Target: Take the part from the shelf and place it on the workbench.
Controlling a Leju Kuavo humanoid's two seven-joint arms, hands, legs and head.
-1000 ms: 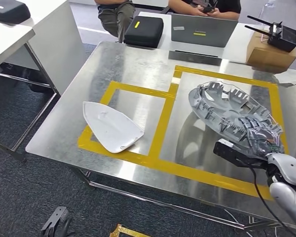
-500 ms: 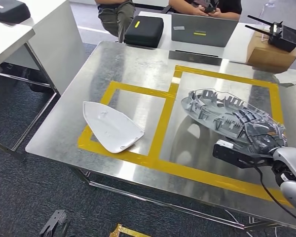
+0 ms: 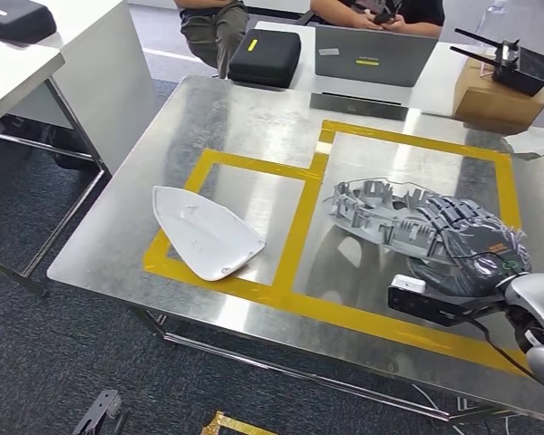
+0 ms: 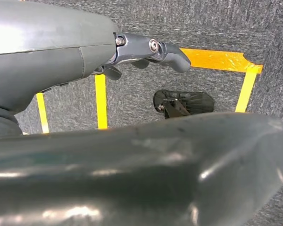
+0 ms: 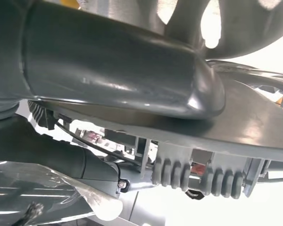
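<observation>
Ribbed grey part (image 3: 385,213) low over steel bench (image 3: 187,118).
Gripped by right hand (image 3: 471,249); left hand (image 4: 147,49) holding nothing, fingers apart; no legible writing.

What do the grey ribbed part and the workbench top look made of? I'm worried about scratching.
The grey ribbed part in the right hand looks like moulded plastic: matte, with thin ribs and clips. The workbench top looks like bare sheet metal, mottled like galvanised steel, reflecting the part, so it is probably the harder of the two.

Floor: dark grey carpet (image 3: 43,362), yellow tape marks.
Furniture: white desk (image 3: 84,54), far left of right hand.
</observation>
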